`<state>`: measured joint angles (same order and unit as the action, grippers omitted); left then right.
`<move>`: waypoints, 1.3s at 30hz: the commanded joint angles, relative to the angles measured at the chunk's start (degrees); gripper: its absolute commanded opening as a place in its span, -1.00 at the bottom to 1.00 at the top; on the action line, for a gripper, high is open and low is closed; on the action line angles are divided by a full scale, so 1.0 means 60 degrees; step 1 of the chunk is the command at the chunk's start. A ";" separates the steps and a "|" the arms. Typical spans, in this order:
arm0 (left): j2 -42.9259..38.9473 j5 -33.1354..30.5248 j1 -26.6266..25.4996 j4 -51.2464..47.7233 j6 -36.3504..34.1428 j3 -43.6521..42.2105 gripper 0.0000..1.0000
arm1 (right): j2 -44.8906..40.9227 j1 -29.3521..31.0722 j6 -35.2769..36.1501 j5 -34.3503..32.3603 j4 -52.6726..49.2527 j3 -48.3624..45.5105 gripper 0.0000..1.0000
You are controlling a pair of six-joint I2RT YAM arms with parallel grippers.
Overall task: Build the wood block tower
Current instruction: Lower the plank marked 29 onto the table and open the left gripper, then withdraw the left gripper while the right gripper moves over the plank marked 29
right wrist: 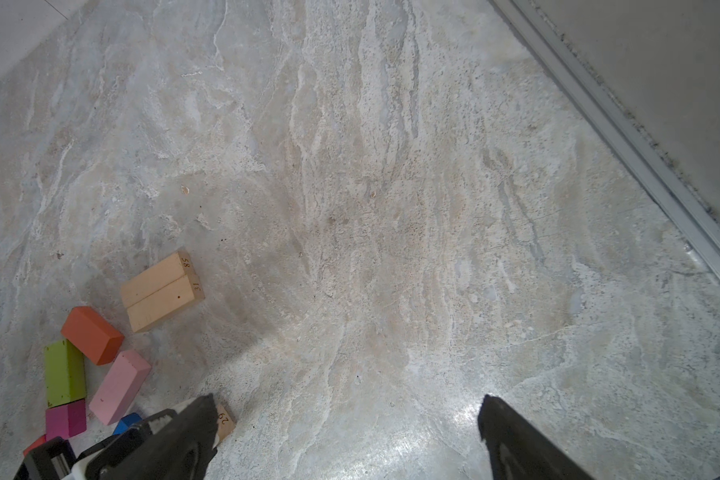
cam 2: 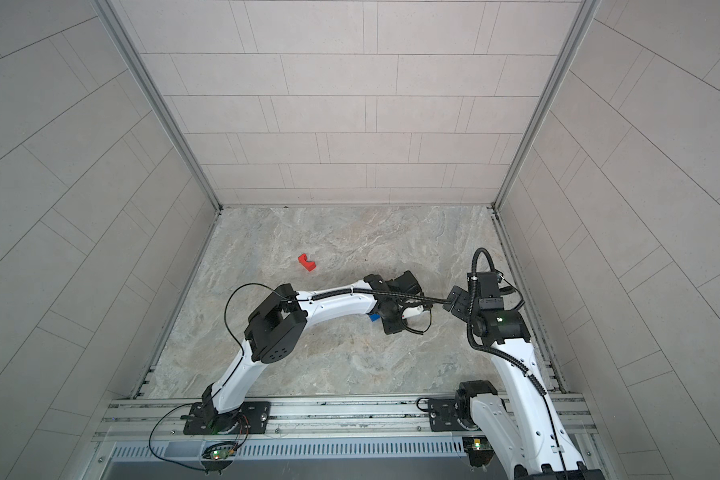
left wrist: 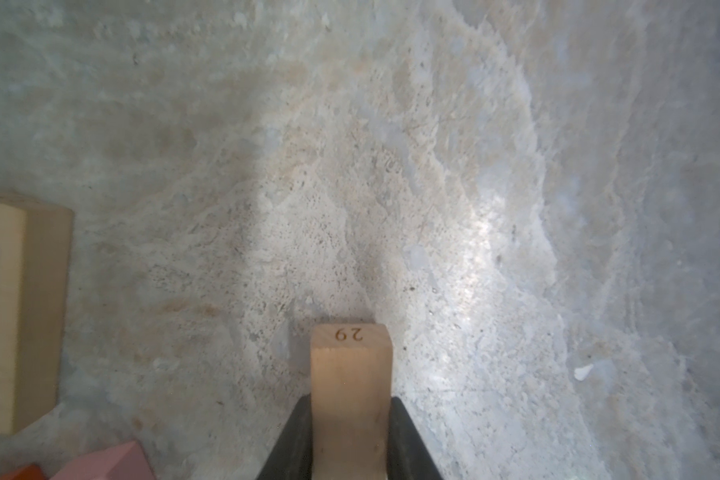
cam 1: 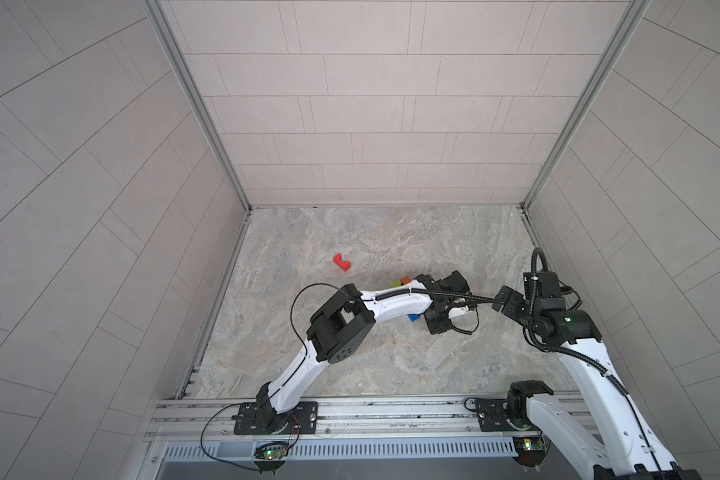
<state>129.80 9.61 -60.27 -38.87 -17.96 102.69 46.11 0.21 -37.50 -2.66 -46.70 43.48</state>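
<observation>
My left gripper (left wrist: 351,401) is shut on a plain tan bar (left wrist: 351,365) marked 29, held low over the marble floor. That bar's end (right wrist: 225,419) shows beside my right gripper (right wrist: 347,405), which stands open with nothing between its fingers. Two more tan bars (right wrist: 161,291) lie side by side. Near them lie loose orange (right wrist: 92,334), lime (right wrist: 64,372) and pink (right wrist: 119,386) oblongs, and magenta (right wrist: 65,419), blue (right wrist: 127,422) and red (right wrist: 34,444) cubes. The red notched piece (cam 1: 342,263) lies apart, to the far left. No stacked tower shows.
In both top views the left arm (cam 1: 391,305) reaches across the middle and covers most of the blocks. The right gripper (cam 1: 504,304) hangs just right of the left wrist. A metal rail (right wrist: 624,137) runs along the right wall. Bare marble floor (cam 1: 371,361) lies in front.
</observation>
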 commanded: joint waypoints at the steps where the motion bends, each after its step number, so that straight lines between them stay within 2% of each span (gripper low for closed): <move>1: -0.0061 -0.0165 0.0027 0.0191 0.0030 -0.0209 -0.41 | -0.0087 -0.0035 0.0124 -0.0202 -0.0014 -0.0033 0.99; 6: -0.0461 -0.0173 0.0035 0.0505 0.0064 -0.0538 0.12 | 0.0106 -0.0035 0.0301 0.0031 0.0216 -0.0145 0.99; 8: -0.0647 -0.0180 0.0026 0.0620 0.0070 -0.0682 0.21 | 0.0105 -0.0035 0.0331 0.0160 0.0335 -0.0200 0.99; 14: -0.1335 -0.0016 0.0054 0.0862 0.0247 -0.1058 0.33 | 0.0107 -0.0035 0.0479 0.0536 0.0701 -0.0402 0.99; 18: -0.2141 0.0220 0.0163 0.1439 0.0505 -0.1744 0.37 | 0.0199 -0.0035 0.0653 0.1235 0.1270 -0.0734 0.99; 20: -0.2537 0.0247 0.0252 0.1617 0.0645 -0.2062 0.37 | 0.0350 -0.0038 0.0747 0.1924 0.1698 -0.0938 0.99; 27: -0.4287 0.1167 0.1194 0.2697 0.1749 -0.3817 0.48 | 0.1364 0.0151 0.1013 0.3279 0.2183 -0.1037 0.99; 32: -0.5481 0.0981 0.1813 0.3415 0.2932 -0.5047 0.57 | 0.1979 0.1100 0.1254 0.3209 0.2467 -0.1023 0.99; 39: -0.6792 0.0705 0.2609 0.3619 0.4994 -0.6234 0.81 | 0.2803 0.2858 0.1321 0.2120 0.2588 -0.0715 0.99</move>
<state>92.31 14.79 -46.26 -19.11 4.51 67.64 62.04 14.76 -30.63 13.56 -31.88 37.76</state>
